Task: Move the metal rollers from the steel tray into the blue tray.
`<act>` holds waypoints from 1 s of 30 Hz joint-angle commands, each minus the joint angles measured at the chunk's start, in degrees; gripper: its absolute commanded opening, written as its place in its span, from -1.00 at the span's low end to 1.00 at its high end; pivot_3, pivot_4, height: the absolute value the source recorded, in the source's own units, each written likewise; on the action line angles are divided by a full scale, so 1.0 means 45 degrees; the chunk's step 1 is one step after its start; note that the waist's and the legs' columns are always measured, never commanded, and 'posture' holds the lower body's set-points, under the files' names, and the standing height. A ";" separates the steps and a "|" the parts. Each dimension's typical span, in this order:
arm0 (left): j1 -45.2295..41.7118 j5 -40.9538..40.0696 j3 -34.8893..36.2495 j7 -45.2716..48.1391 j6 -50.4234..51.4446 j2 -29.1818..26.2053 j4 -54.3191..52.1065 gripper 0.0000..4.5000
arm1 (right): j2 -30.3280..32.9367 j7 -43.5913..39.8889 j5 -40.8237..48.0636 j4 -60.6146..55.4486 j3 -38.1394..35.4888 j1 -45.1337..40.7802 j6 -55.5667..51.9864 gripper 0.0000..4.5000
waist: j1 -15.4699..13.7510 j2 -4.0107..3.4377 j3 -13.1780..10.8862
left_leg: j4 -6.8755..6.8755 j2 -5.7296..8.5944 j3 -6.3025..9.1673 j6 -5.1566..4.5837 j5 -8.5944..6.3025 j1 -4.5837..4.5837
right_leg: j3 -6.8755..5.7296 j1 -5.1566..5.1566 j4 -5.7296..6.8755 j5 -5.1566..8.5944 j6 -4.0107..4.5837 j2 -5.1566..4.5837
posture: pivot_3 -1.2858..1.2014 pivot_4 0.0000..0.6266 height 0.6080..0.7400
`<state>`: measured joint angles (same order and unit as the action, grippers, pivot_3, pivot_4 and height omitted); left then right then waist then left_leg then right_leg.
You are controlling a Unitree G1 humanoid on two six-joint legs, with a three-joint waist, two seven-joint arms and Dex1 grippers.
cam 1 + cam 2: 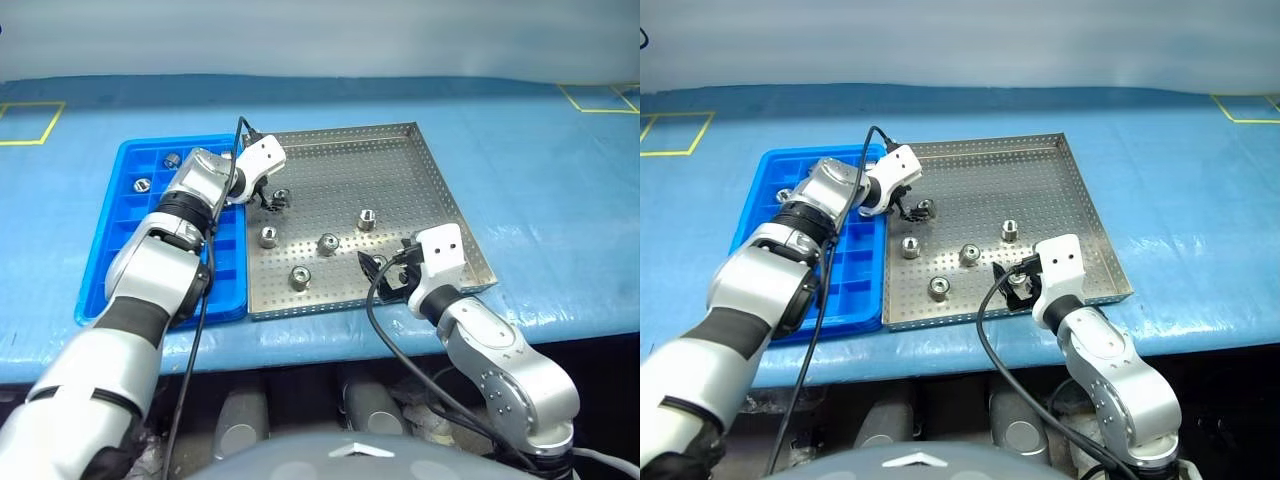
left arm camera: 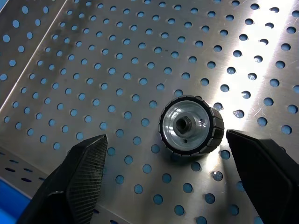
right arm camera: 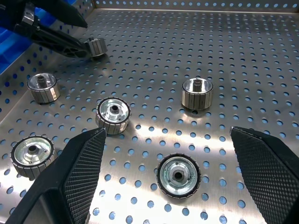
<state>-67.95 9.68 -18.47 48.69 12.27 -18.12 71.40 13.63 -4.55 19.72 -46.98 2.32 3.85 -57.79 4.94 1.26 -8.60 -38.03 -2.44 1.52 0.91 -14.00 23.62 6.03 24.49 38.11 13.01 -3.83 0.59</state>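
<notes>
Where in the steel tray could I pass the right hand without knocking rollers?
The steel tray's far right part, beyond the upright roller, is bare. It is crowded toward the blue tray, where the left gripper straddles a roller, and along the near rim.

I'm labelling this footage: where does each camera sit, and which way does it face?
Left and right eye views: on the head, looking down over both arms at the steel tray and blue tray.
Left wrist view: along the left tool, fingers either side of a roller.
Right wrist view: along the right tool, over several rollers; shares that roller with the left wrist view.
</notes>
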 commanded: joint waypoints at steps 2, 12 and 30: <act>0.0224 0.0381 0.0084 0.0187 0.0096 0.0154 0.0243 0.18 | -0.0084 0.0010 0.0001 -0.0512 -0.0083 -0.0029 0.0250 1.00 | 0.0022 -0.0004 0.0004 | 0.0001 0.0000 0.0001 0.0000 0.0000 -0.0003 | 0.0001 -0.0002 0.0002 0.0000 0.0001 0.0000 | -0.05 -0.52 1.00; -0.0033 0.0057 0.0942 0.0702 0.0120 -0.0025 -0.0156 -0.99 | -0.0201 0.0014 -0.0041 -0.0504 -0.0105 -0.0061 0.0217 1.00 | 0.0066 -0.0010 0.0010 | 0.0006 0.0004 0.0003 0.0000 0.0000 0.0003 | 0.0001 -0.0002 -0.0001 0.0000 0.0001 -0.0002 | -0.04 -0.52 1.00; 0.0909 -0.0831 0.1934 0.2683 0.0894 -0.1412 -0.3389 -0.16 | -0.0068 -0.0345 -0.0259 0.0047 0.0340 -0.0649 0.0513 1.00 | -0.0093 -0.0009 0.0006 | 0.0010 0.0008 0.0010 0.0000 0.0000 0.0012 | -0.0002 0.0008 0.0002 -0.0007 0.0015 -0.0009 | 0.00 -0.52 1.00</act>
<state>-63.38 6.49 -10.10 59.91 15.88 -23.87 59.21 13.29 -6.00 18.60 -45.65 4.07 1.40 -56.94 4.52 1.22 -8.58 -37.99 -2.40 1.56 0.92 -14.00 23.68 6.01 24.53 38.12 12.98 -3.77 0.55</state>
